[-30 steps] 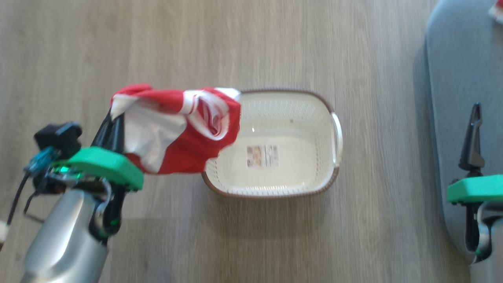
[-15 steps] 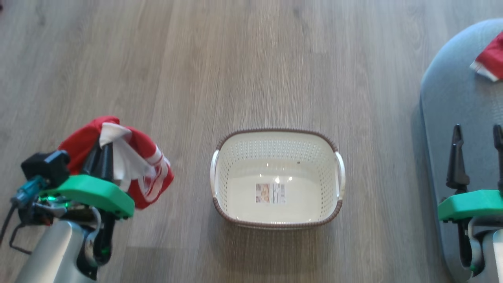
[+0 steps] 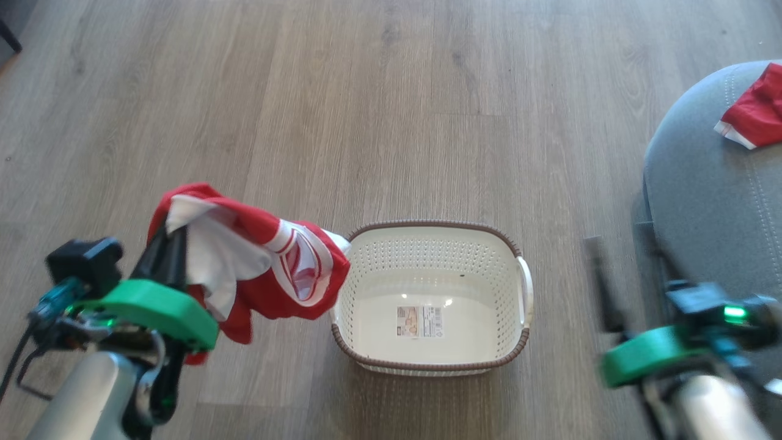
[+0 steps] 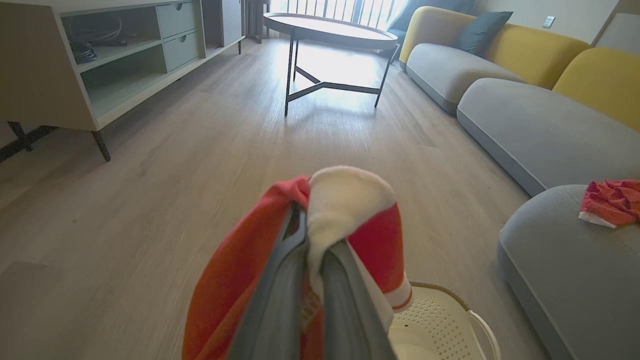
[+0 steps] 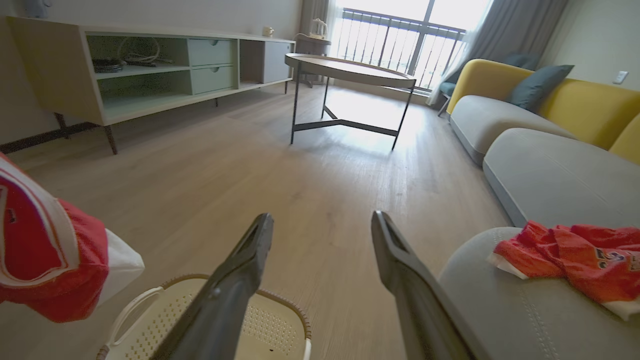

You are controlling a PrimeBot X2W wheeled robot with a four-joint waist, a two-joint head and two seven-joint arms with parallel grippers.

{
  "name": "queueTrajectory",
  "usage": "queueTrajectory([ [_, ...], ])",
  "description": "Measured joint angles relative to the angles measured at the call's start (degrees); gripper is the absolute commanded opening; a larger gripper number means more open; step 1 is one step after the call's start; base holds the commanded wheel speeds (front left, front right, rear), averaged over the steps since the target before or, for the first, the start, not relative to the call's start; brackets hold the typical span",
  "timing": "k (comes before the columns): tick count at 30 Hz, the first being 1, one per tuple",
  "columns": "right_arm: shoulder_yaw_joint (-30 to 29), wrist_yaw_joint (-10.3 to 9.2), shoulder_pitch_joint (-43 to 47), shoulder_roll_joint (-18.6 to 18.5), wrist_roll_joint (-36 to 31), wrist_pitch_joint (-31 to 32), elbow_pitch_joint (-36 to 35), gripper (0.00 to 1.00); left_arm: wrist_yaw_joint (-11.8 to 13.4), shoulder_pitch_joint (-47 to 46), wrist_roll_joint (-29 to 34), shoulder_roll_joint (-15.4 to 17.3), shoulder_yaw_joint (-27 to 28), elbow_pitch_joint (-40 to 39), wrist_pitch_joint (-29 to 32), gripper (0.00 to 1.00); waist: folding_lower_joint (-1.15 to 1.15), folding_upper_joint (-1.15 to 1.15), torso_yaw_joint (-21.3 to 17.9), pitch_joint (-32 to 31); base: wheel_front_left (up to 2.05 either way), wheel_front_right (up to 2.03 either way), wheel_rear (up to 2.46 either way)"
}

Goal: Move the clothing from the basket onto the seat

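My left gripper (image 3: 170, 235) is shut on the clothing (image 3: 269, 275), a red and white garment that hangs above the floor just left of the basket (image 3: 427, 225). In the left wrist view the gripper (image 4: 312, 232) pinches the fabric (image 4: 350, 200), which drapes over both fingers. The cream basket holds nothing but the label on its floor. A second red garment (image 3: 754, 113) lies on the grey seat (image 3: 708, 195) at the right. My right gripper (image 5: 321, 217) is open with nothing in it, over the floor between basket (image 5: 142, 302) and seat (image 5: 525, 310); it looks blurred in the head view.
Wooden floor lies all around the basket. Farther off stand a round coffee table (image 5: 350, 70) on thin dark legs, a low cabinet (image 5: 125, 70) along the left wall, and a grey sofa (image 5: 540, 170) with yellow backs beyond the seat.
The head camera has shifted. The held garment has swung from my left side back toward the basket's left rim. My right gripper has moved left, off the seat's edge.
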Motion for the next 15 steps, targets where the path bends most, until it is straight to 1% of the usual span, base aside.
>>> queueTrajectory([
  [3, 10.14, 0.0, -2.61, -1.87, 2.08, 0.0, 0.03, 1.0, -0.48, -1.54, 0.84, 0.07, -1.91, -1.72, 1.37, 0.0, 0.0, 0.0, -0.05, -0.28, 0.0, 0.0, 0.0],
  [6, 19.95, 0.0, -8.01, -4.17, 3.99, 0.0, 0.01, 1.0, -1.11, -4.1, 1.97, 0.03, -4.21, -3.81, 2.86, 0.0, 0.0, 0.0, 0.03, -0.61, 0.0, 0.0, 0.0],
  [11, 32.62, 0.0, -17.48, -5.75, 7.37, 0.0, 0.05, 1.0, -2.82, -7.73, 4.08, -0.52, -8.94, -5.88, 5.6, 0.0, 0.0, 0.0, 0.4, -1.04, 0.0, 0.0, 0.0],
  [12, 36.35, 0.0, -20.61, -5.79, 8.82, 0.0, 0.3, 1.0, -3.61, -8.67, 4.77, -0.85, -10.71, -6.04, 6.58, 0.0, 0.0, -0.01, 0.57, -1.25, 0.0, 0.0, 0.0],
  [15, 40.09, 0.0, -24.75, -6.03, 10.6, 0.0, 0.86, 1.0, -4.58, -9.49, 5.63, -1.43, -12.98, -6.31, 7.62, 0.0, 0.0, -0.01, 0.86, -1.37, 0.0, 0.0, 0.0],
])
